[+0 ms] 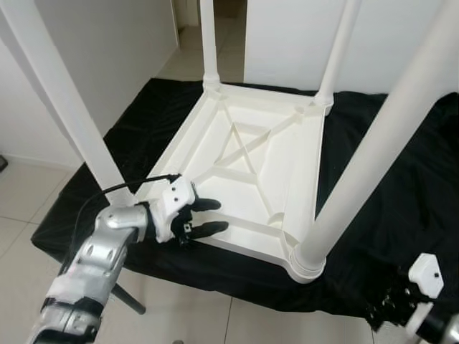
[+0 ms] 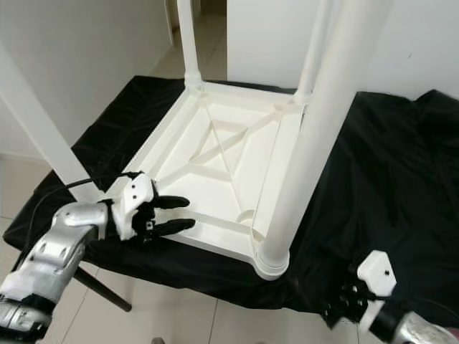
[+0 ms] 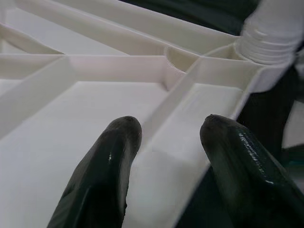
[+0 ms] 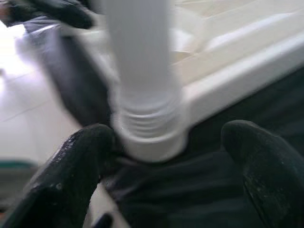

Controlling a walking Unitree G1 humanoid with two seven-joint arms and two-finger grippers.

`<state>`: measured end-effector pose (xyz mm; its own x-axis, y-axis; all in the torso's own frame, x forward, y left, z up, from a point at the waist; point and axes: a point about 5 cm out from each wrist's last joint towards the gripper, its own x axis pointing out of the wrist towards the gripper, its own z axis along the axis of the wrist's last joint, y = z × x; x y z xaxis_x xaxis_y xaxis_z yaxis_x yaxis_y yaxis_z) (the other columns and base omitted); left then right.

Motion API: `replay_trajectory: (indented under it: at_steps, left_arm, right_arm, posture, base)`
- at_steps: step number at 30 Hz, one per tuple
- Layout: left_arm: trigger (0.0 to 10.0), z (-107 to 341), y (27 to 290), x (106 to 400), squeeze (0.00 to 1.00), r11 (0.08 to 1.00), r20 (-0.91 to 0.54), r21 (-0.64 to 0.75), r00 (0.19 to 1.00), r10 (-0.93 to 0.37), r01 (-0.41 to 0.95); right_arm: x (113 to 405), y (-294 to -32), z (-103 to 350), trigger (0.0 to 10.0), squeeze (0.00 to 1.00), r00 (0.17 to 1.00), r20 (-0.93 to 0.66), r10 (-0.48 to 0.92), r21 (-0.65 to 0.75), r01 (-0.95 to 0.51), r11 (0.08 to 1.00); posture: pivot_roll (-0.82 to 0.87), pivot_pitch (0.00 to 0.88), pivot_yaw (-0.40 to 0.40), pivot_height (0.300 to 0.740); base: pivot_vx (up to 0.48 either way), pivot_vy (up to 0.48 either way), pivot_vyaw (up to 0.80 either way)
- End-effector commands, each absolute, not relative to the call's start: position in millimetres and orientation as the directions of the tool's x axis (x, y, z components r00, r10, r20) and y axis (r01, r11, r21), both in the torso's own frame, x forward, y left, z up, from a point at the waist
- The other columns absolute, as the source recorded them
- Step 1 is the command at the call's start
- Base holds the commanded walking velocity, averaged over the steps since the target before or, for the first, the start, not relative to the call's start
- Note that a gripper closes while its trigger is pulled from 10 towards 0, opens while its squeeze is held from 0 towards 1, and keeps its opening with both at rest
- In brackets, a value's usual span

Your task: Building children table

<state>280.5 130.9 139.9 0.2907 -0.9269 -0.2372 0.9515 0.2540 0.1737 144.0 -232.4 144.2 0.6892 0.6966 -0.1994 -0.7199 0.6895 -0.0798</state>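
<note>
Four legs are up on the children's table, which lies upside down on a black cloth over the counter, so we read the build as near done, with seating or tightening left.

Largest first: the tabletop underside faces up, ribs crossing in an X at its middle. Legs stand upright from the corners, long axes vertical. The near right leg sits in its threaded socket at the corner closest to us; the near left leg rises by our left arm; the two far legs stand at the back corners.

Our left gripper is at the near left edge of the tabletop, fingers parted and empty, one over the inner panel, the other over the rim, pointing toward the near right corner.

Our right gripper sits low on the cloth, just off the near right corner. Its fingers are spread wide and hold nothing; the leg's base collar lies straight ahead between them, apart from both pads.

Key relation: that leg is directly ahead of the right fingers, axis upright and crosswise to them, so the right arm is the nearer one. Likely next call is closing on the collar.
</note>
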Motion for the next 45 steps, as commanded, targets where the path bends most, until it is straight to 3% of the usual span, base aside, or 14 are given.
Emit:
replay_trajectory:
  at_steps: [1,5,16,22,24,28,45]
  left_arm:
    - [10.0,141.3,131.8,273.7,0.0,0.239,-0.254,0.168,0.277,-0.927,0.956]
    - [10.0,142.0,132.4,265.0,0.0,0.224,-0.27,0.164,0.263,-0.926,0.961]
    - [10.0,142.9,127.8,254.0,0.0,0.238,-0.277,0.151,0.272,-0.922,0.959]
    - [10.0,142.1,120.0,251.2,0.0,0.324,-0.291,0.089,0.335,-0.896,0.942]
    - [10.0,144.4,106.2,255.4,0.0,0.389,-0.233,0.083,0.397,-0.888,0.918]
    - [10.0,147.9,92.4,256.1,0.0,0.429,-0.174,0.072,0.435,-0.883,0.9]
    - [10.0,154.8,68.5,260.7,0.0,0.461,-0.127,0.056,0.465,-0.876,0.885]
  right_arm:
    - [141.3,-227.5,152.5,10.0,0.0,0.636,-0.197,0.746,-0.066,-0.768,0.637]
    - [145.4,-222.6,159.2,10.0,0.0,0.593,-0.191,0.782,-0.086,-0.804,0.588]
    - [164.4,-215.7,163.0,10.0,0.0,0.608,-0.165,0.777,-0.121,-0.794,0.596]
    - [185.6,-204.2,161.9,10.0,0.0,0.658,-0.114,0.744,-0.189,-0.75,0.634]
    - [201.8,-197.5,159.3,10.0,0.0,0.701,-0.05,0.711,-0.193,-0.705,0.682]
    - [213.4,-195.6,157.4,10.0,0.0,0.721,-0.016,0.693,-0.199,-0.681,0.705]
    - [252.1,-218.3,151.3,10.0,0.0,0.822,0.009,0.569,-0.243,-0.55,0.799]
  posture:
    - [-0.13,0.028,0.076,0.74]
    - [-0.12,0.021,0.066,0.74]
    - [-0.09,0.008,0.049,0.74]
    - [-0.08,0.0,0.034,0.74]
    - [-0.08,0.0,0.034,0.74]
    - [-0.08,0.0,0.032,0.74]
    - [-0.08,0.0,0.023,0.74]
  base:
    - [0.0,0.0,0.0]
    - [0.0,0.0,0.0]
    - [0.0,0.0,0.0]
    - [0.0,0.0,0.0]
    - [0.0,0.0,0.0]
    - [0.0,0.0,0.0]
    - [0.0,0.0,0.0]
